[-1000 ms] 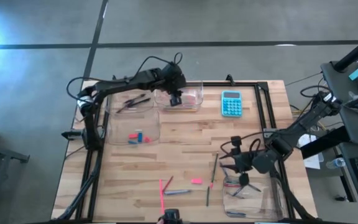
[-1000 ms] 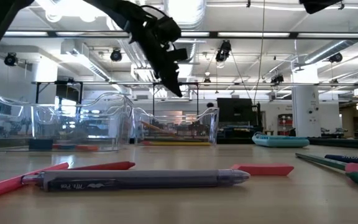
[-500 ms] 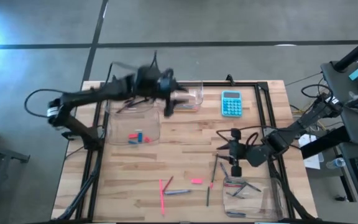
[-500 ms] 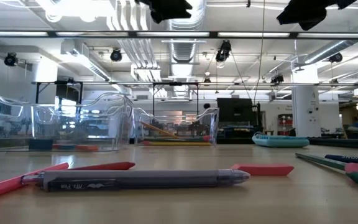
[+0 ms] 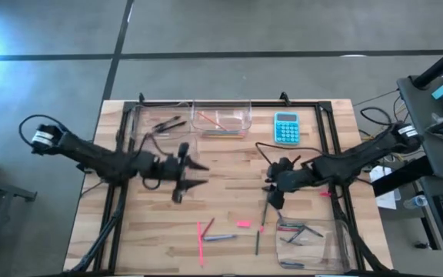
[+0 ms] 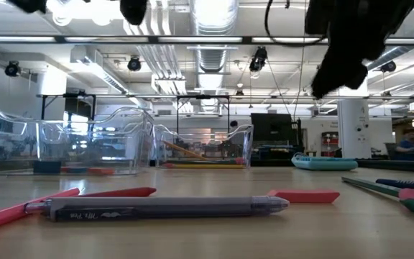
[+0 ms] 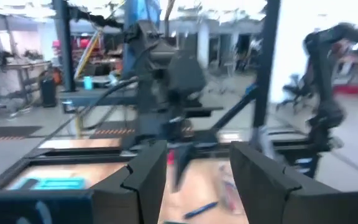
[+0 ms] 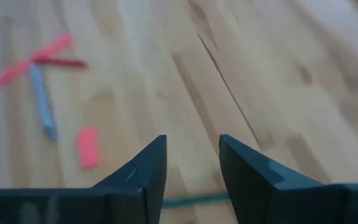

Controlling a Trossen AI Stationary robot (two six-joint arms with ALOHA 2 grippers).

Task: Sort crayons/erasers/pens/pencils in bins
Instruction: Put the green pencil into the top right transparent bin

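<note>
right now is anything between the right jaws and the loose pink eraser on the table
Only a thin green pencil, lying flat on the table close under the right jaws. Beyond it, bare wood runs up to the pink eraser.

1. Bare wooden tabletop [image 5: 229, 165] is lying open between the left gripper [image 5: 193, 174] and the right gripper [image 5: 271, 196].
2. Bins [image 5: 221, 120] and a calculator [image 5: 286, 128] are lining the far edge.
3. Loose sticks [image 5: 203, 240] and an eraser [image 5: 243, 224] are cluttering the near edge.
</note>
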